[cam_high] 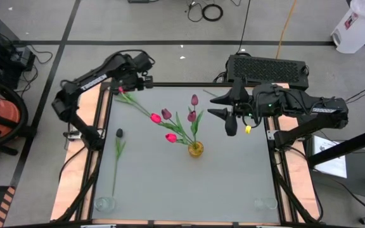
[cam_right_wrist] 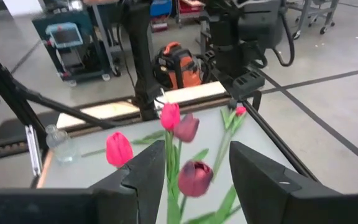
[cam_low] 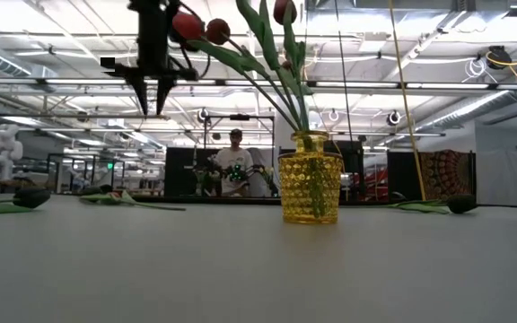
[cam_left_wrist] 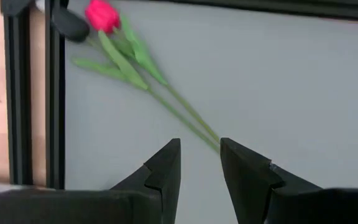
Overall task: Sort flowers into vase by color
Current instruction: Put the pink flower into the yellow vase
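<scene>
Both arms matte black, chunky jointed links, white lettering along the forearms, black cables at the wrists. Left gripper [cam_left_wrist: 199,165] and right gripper [cam_right_wrist: 194,168]: dark wedge-shaped fingers. Small green light on right wrist.

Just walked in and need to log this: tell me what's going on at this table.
A two-armed robot is sorting artificial tulips into vases. The yellow vase mid-table already holds several red, pink and maroon ones. The left gripper, partly open, is moving in the air above a pink tulip lying near the table's far left corner. The right gripper hovers open beside the bouquet, holding nothing. A dark tulip lies on the left, near a clear vase.
</scene>
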`<move>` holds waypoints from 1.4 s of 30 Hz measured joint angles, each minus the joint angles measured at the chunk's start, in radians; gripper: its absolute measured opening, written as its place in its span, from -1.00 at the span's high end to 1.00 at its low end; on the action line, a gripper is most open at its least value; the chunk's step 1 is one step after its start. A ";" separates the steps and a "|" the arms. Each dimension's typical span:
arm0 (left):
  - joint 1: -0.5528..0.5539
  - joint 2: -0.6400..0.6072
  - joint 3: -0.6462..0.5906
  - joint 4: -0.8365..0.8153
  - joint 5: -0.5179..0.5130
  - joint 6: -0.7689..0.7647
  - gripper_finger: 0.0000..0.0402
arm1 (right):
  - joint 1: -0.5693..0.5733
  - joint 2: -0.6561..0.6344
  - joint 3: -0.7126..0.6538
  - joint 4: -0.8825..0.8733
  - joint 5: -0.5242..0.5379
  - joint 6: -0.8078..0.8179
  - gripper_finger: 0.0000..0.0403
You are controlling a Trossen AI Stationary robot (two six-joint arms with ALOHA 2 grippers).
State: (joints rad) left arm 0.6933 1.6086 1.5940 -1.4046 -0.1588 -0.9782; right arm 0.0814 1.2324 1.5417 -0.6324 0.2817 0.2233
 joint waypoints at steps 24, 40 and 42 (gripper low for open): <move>0.129 0.115 -0.204 0.211 0.051 -0.191 0.40 | -0.024 0.000 0.000 -0.046 -0.021 -0.063 0.15; 0.162 0.058 -0.453 0.391 0.144 -0.141 0.40 | -0.081 0.000 0.000 -0.081 -0.021 -0.091 0.15; 0.162 0.049 -0.475 0.457 0.149 -0.165 0.40 | -0.081 0.000 0.000 -0.081 -0.021 -0.093 0.15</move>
State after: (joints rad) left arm 0.8551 1.6578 1.1194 -0.9476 -0.0093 -1.1433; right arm 0.0002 1.2327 1.5417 -0.7136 0.2603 0.1299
